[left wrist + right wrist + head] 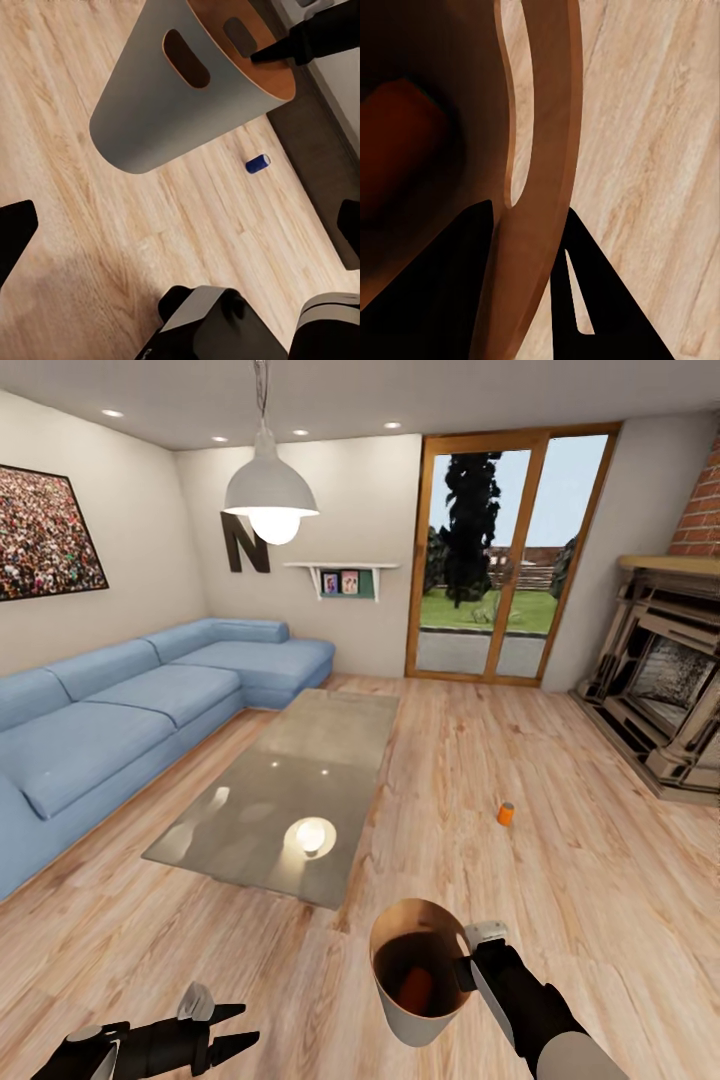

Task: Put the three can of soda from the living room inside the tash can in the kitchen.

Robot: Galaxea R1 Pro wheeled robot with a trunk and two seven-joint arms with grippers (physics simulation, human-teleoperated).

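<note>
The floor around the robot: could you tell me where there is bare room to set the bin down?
Bare planks lie between the glass coffee table and the orange soda can, and again between that can and the fireplace. The gap between sofa and table is narrow. The right gripper pinches the trash can by its rim; the blue can lies nearby.

Right gripper (468, 958) clamps the rim of the tash can (425, 1015), holding it up off the wood floor (560, 880), and an orange can (416, 987) lies inside at the bottom. Another orange can (506, 813) stands alone on the floor, well ahead, between the glass coffee table (290, 790) and the fireplace (665, 690). Left gripper (228, 1028) hangs low, fingers spread, holding nothing. Blue sofa (120, 720) runs along the left wall, glass doors (505, 555) straight ahead.
</note>
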